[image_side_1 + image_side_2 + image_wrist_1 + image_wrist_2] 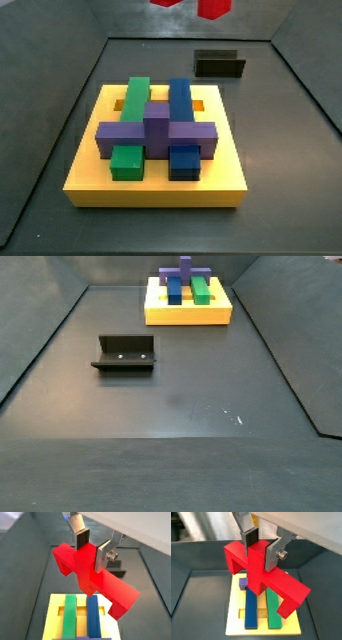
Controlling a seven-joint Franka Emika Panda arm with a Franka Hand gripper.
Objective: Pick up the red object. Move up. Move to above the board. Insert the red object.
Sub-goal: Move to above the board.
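Observation:
In both wrist views my gripper (92, 549) (262, 549) is shut on the central post of the red object (100, 582) (264, 577). The piece hangs upright in the air, turned diagonally, crossbar and legs spread below the fingers. Under it lies the yellow board (53, 619) (234, 619), carrying long green and blue bars and a purple cross block (243, 583). In a side view only two tips of the red object (211, 8) show at the upper edge, high above and behind the board (147, 190). Another side view shows the board (187, 314) far back, with no gripper.
The dark fixture (221, 64) (126, 354) stands on the grey floor, apart from the board. Sloping grey walls (40, 346) ring the floor on all sides.

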